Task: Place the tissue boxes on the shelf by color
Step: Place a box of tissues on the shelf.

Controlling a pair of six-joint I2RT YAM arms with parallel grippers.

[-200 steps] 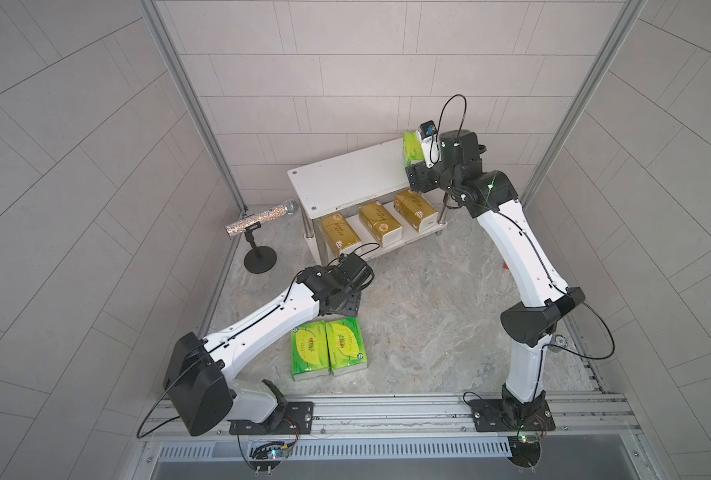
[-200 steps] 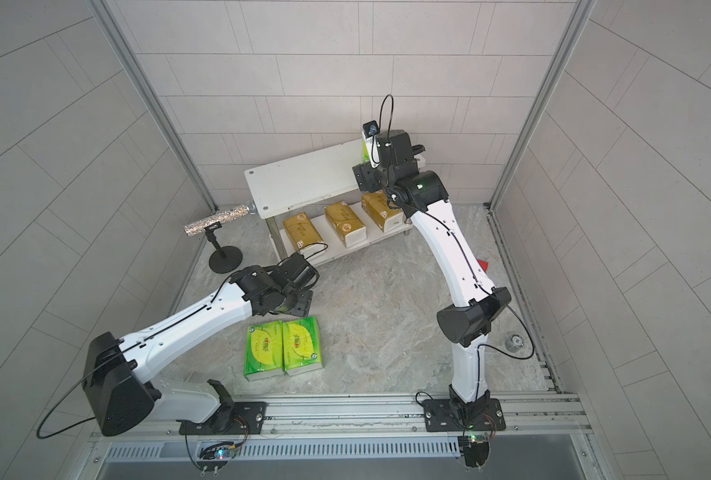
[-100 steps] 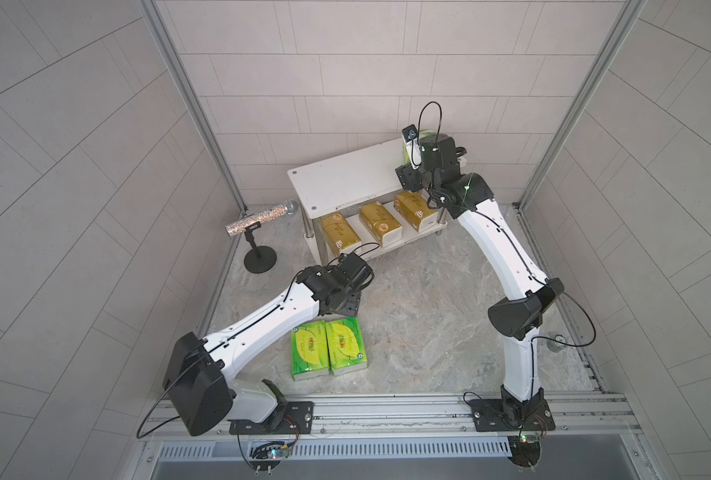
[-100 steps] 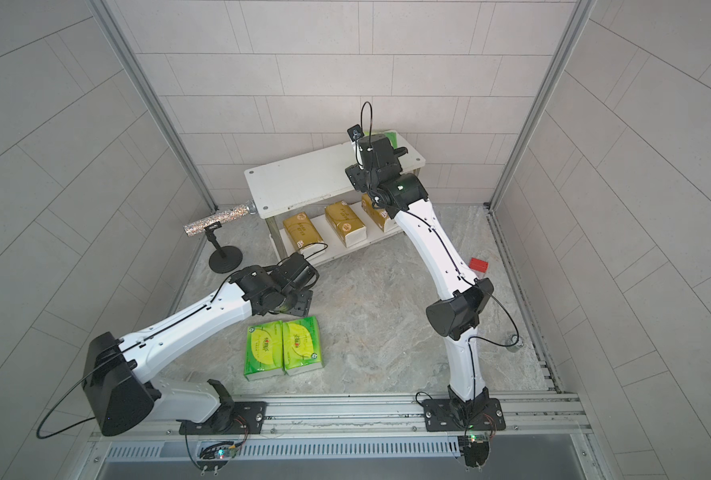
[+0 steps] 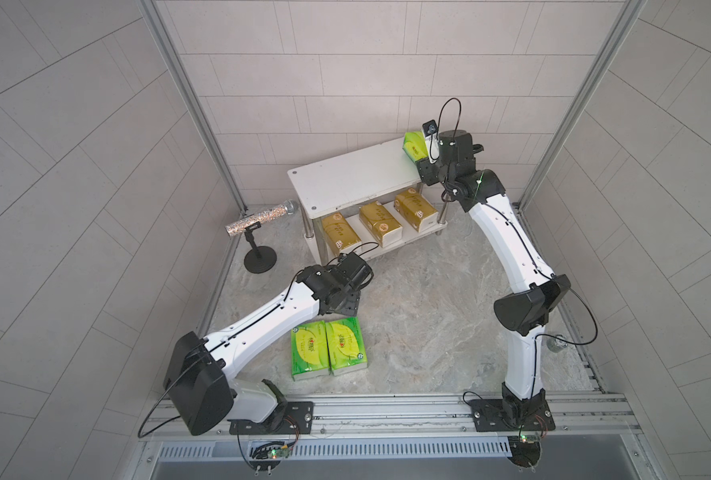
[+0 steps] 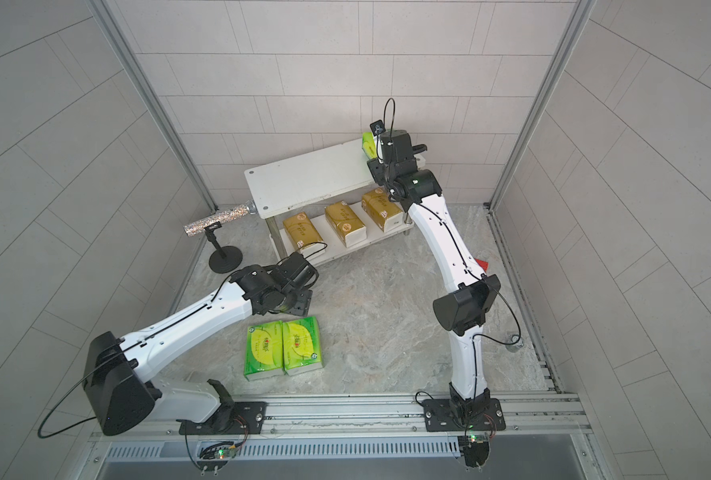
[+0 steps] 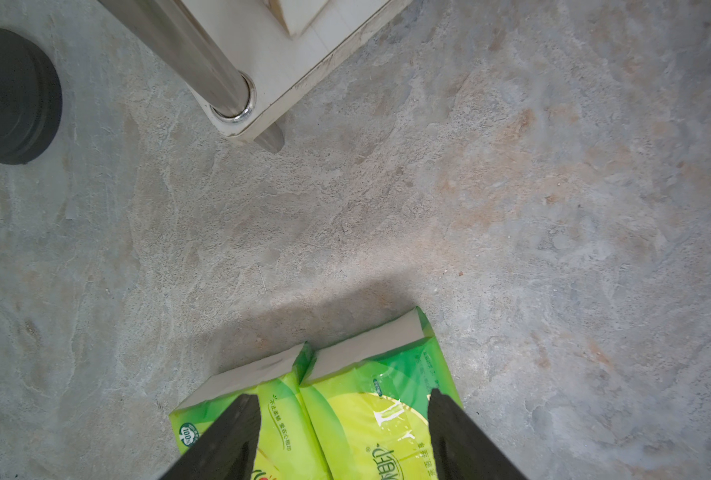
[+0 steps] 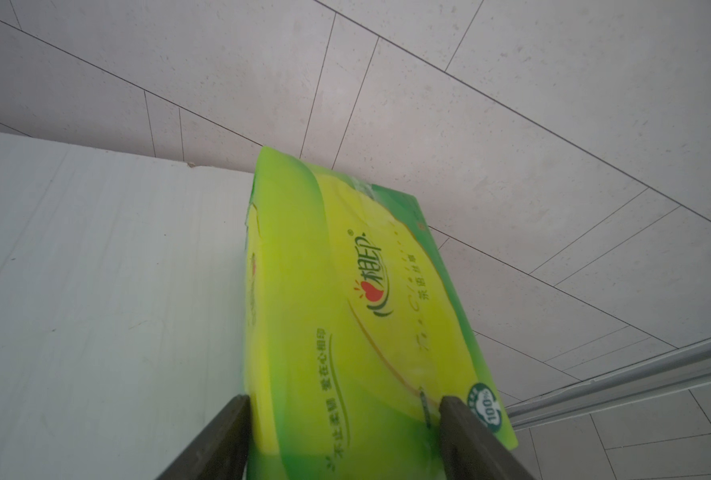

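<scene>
1. Right hand (image 8: pixel 342 400): fingers closed against one green tissue pack (image 8: pixel 345 291). The pack is held tilted in the air over the right end of the shelf (image 5: pixel 345 178), above its top board.
2. Shelf: the top board is bare. The lower board carries three gold packs (image 5: pixel 381 224) in a row.
3. Left hand (image 7: pixel 341 395): jaws apart and empty, hovering over two green packs (image 5: pixel 327 347). These lie side by side, touching, on the bench (image 5: pixel 428 299).
4. Hazard, edge: the held pack hangs close to the board's end and back corner. If it is let go while tilted, it would likely tip off and drop behind or beside the shelf.
5. Hazard, grip: the pack is soft and appears to be held near one end. It may sag or twist between the fingers as it is lowered.
6. Hazard, room: set down crooked, it could crowd out the two green packs not yet shelved.
7. Hazard, shelf: a hard push at the end of this light rack could rock it and shift the gold packs.
</scene>
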